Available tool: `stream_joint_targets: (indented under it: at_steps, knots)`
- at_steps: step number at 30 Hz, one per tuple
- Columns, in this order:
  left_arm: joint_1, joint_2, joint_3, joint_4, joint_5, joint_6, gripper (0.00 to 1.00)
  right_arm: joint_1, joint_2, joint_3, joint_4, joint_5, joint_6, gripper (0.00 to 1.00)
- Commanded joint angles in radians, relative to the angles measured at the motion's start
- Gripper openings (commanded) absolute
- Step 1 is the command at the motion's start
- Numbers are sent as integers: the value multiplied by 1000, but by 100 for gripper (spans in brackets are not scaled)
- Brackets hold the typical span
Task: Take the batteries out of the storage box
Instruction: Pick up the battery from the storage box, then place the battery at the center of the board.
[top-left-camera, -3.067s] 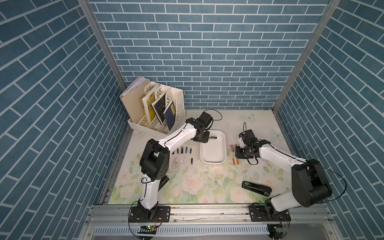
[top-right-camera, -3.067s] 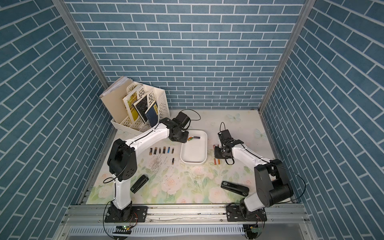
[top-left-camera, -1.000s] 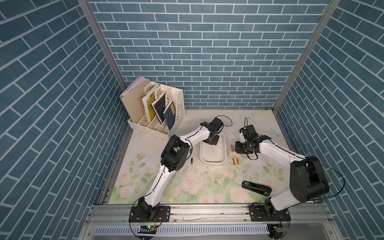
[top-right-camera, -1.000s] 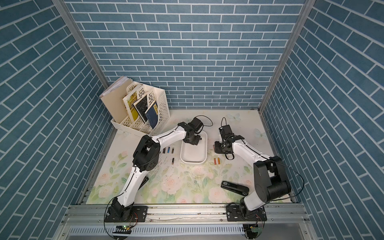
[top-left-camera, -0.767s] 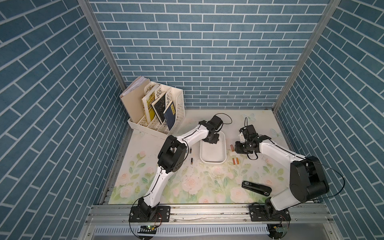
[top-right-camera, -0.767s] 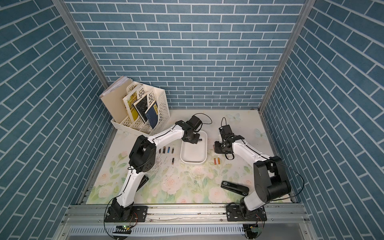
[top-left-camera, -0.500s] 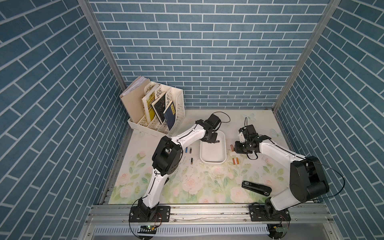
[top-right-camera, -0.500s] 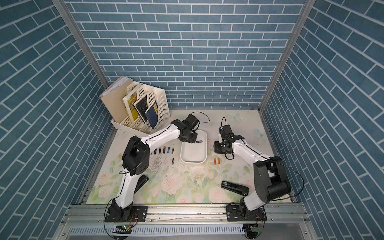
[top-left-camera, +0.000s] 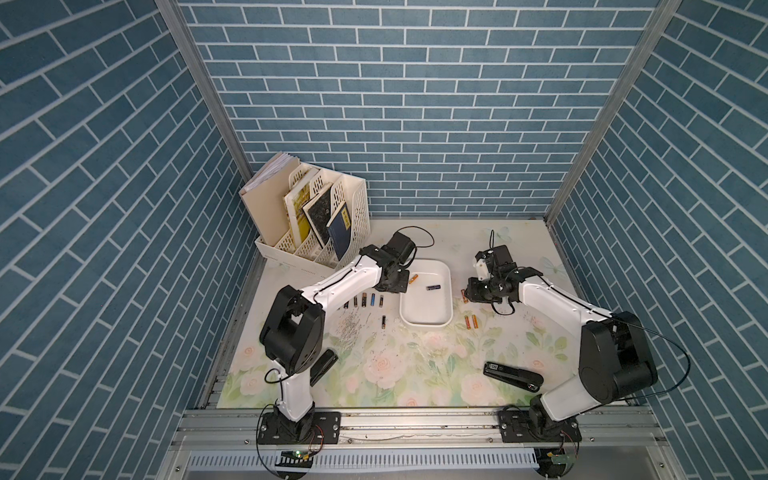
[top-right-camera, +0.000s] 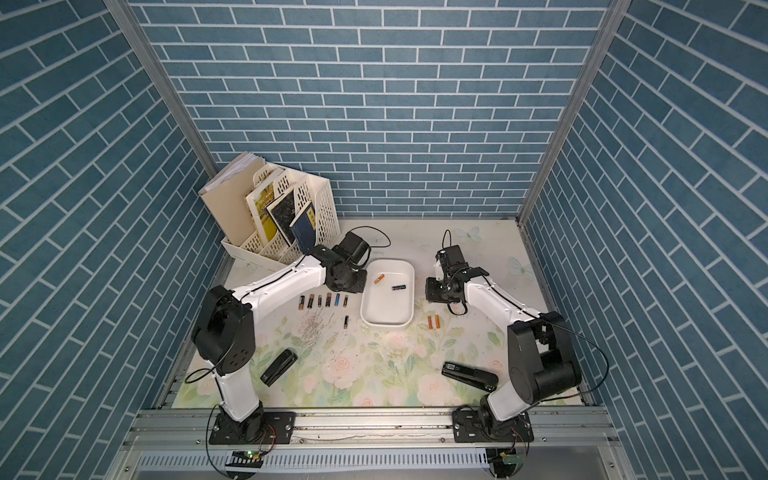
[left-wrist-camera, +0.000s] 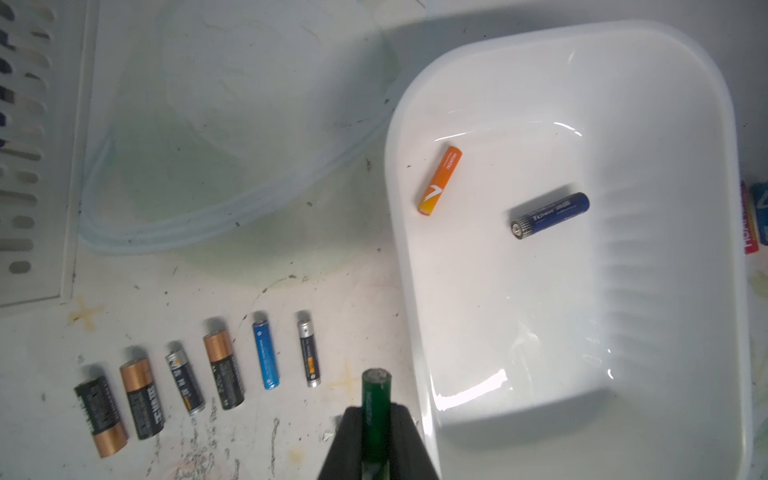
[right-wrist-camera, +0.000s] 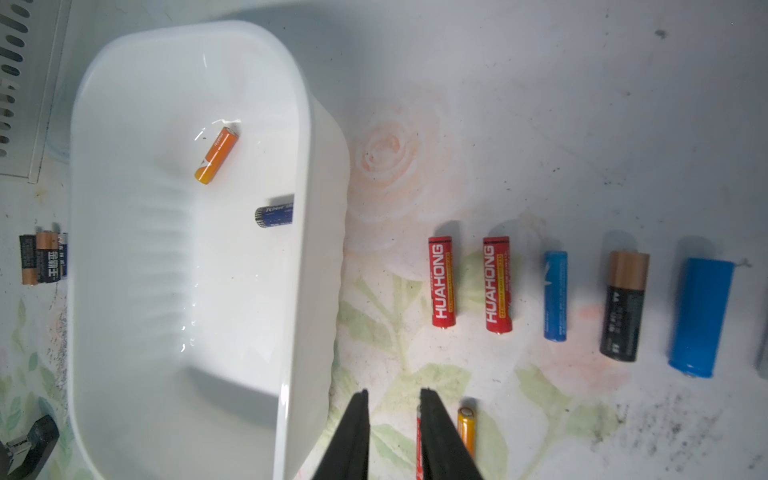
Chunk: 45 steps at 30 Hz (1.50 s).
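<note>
We see box (left-wrist-camera: 519, 311) holding orange battery (left-wrist-camera: 440, 179) and blue battery (left-wrist-camera: 550, 215); left gripper (left-wrist-camera: 376, 411) clamps green battery (left-wrist-camera: 376, 388); right gripper (right-wrist-camera: 392, 395) parted, empty.

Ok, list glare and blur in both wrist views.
Left wrist view: bright glare streaks on the storage box floor; the green battery in the left gripper is soft, close to the lens. Right wrist view: only small glints in the box; HUAHONG print on the red batteries reads sharp.

Blue brick-pattern walls (top-left-camera: 415, 104) around a floral tabletop (top-left-camera: 415, 374).
</note>
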Motion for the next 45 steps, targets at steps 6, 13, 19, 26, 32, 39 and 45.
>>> stream_joint_targets:
  at_steps: [6,13,19,26,32,39,45]
  knots:
    - [49,-111,-214,47,-1,-67,18,3,18,39,-30,-7,-23,25]
    - [74,-144,-350,129,59,-120,18,4,15,42,-37,-5,-28,25]
    - [74,-119,-387,158,101,-136,19,4,13,34,-37,-2,-30,25]
    - [74,-98,-405,159,107,-142,19,3,18,24,-32,-4,-32,25]
    - [75,-85,-425,167,110,-144,19,3,20,24,-30,-6,-33,25]
    - [75,-66,-439,184,118,-145,19,4,23,24,-33,-7,-35,25]
    - [75,-54,-447,189,121,-143,21,4,21,27,-37,-5,-36,25]
